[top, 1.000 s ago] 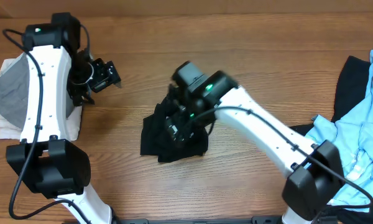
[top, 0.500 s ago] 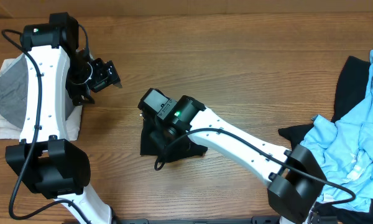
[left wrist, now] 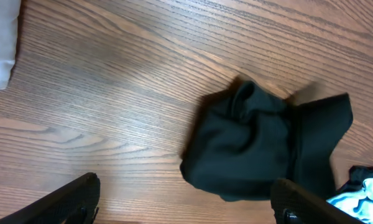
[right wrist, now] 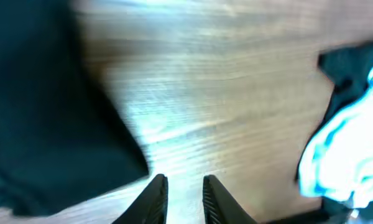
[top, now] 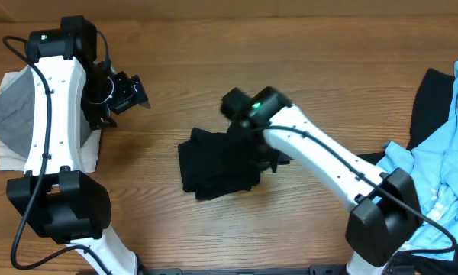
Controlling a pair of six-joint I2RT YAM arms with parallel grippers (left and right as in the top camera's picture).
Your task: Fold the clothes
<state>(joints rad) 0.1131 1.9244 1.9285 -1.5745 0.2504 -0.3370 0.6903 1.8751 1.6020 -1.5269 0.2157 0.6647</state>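
A black garment [top: 214, 169] lies bunched in a rough square at the middle of the wooden table; it also shows in the left wrist view [left wrist: 248, 149] and the right wrist view [right wrist: 43, 112]. My right gripper [top: 275, 156] hangs at its right edge. The jaws [right wrist: 185, 183] stand a narrow gap apart over bare wood, nothing between them. My left gripper [top: 136, 90] hovers wide open to the garment's upper left, its fingers [left wrist: 81, 196] apart from the cloth. A heap of light blue clothes [top: 435, 179] lies at the right edge.
A grey garment [top: 15, 114] rests folded on a white one [top: 8, 156] at the far left, under the left arm. More black cloth [top: 427, 95] lies behind the blue heap. The blue heap [right wrist: 342, 149] shows to the right of my right fingers.
My right arm has swung back from the garment's left side to its right edge. The black garment has been pulled flatter and squarer. The right jaws now stand slightly apart, holding nothing.
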